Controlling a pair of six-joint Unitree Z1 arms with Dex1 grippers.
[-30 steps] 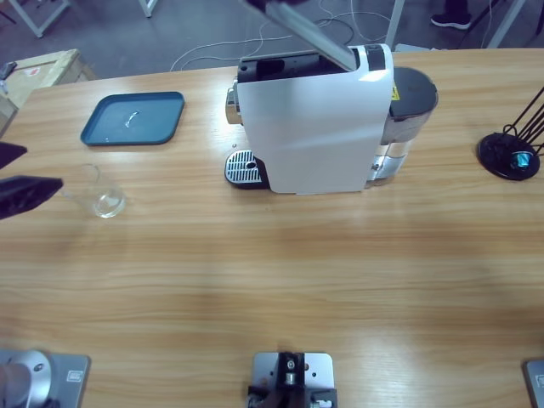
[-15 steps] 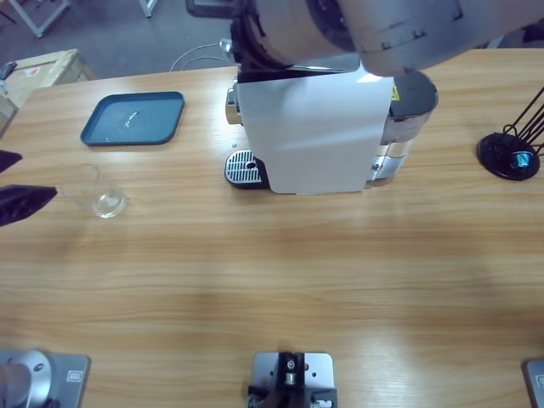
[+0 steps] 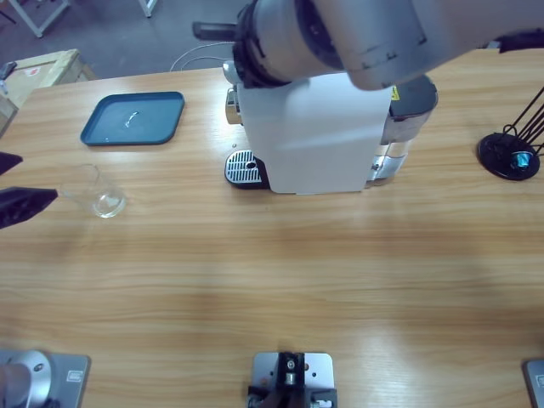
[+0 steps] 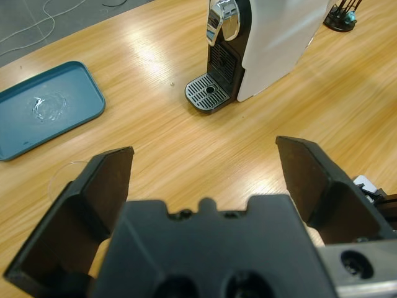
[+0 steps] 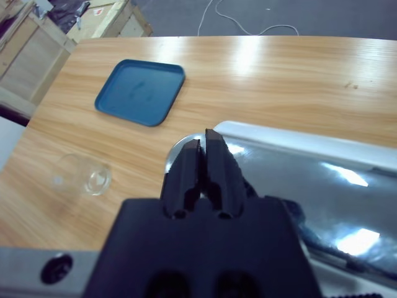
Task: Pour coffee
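- The left gripper [image 4: 205, 180] stands wide open with nothing between its jaws; in the high view its black tips [image 3: 19, 204] sit at the left edge, just beside the clear glass [image 3: 95, 192].
- The glass stands upright on the wooden table [image 3: 272, 280], left of centre, below the blue tray [image 3: 133, 117]. Whether coffee lies in it cannot be told.
- The right gripper [image 5: 203, 162] is closed, jaws pressed together, over the top of the white coffee machine [image 3: 313, 136].
- The right arm's big silver elbow [image 3: 340, 34] fills the upper middle of the high view.
- A black stand [image 3: 510, 155] sits at the right edge.
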